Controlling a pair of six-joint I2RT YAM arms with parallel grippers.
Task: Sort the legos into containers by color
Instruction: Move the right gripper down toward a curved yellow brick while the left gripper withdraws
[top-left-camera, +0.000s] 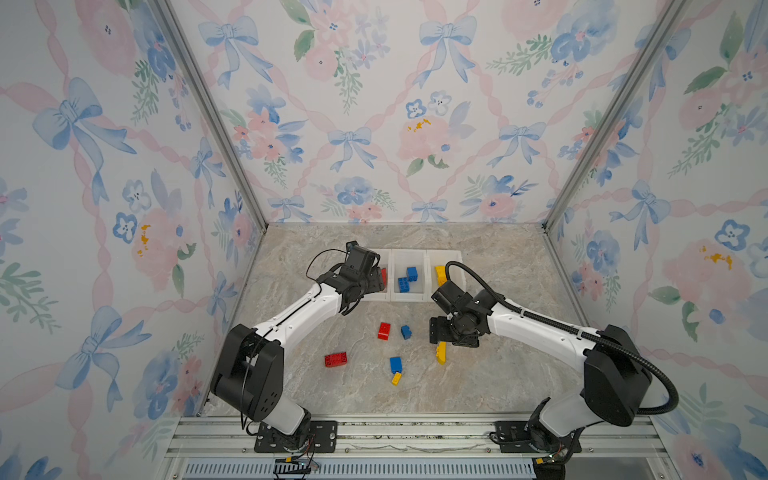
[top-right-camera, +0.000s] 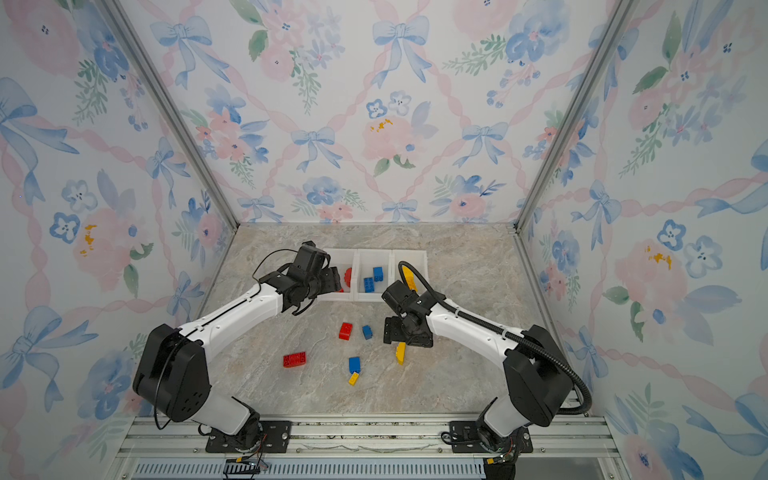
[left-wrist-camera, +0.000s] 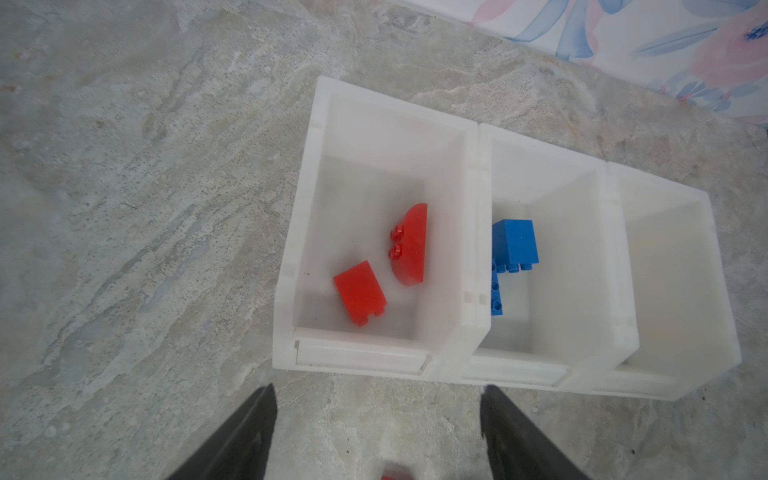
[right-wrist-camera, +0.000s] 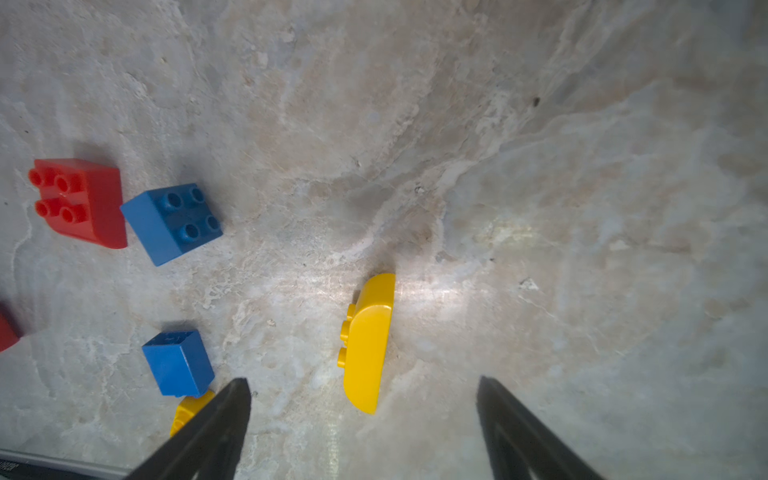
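Right wrist view: the right tool (right-wrist-camera: 362, 382) hangs with jaws spread over the long yellow curved-top plastic brick (right-wrist-camera: 368, 345), which lies on its side on the marble-look table (right-wrist-camera: 540, 166), right of centre and, as far as I can tell, untouched. To grip well, I'd lower until the jaws bracket the brick across its narrow width, square to its length, then close gently so the glossy plastic doesn't squirt out. The left tool (left-wrist-camera: 379, 388), spread and empty, hovers before the three joined white plastic bins (left-wrist-camera: 361, 357) near the table's far edge.
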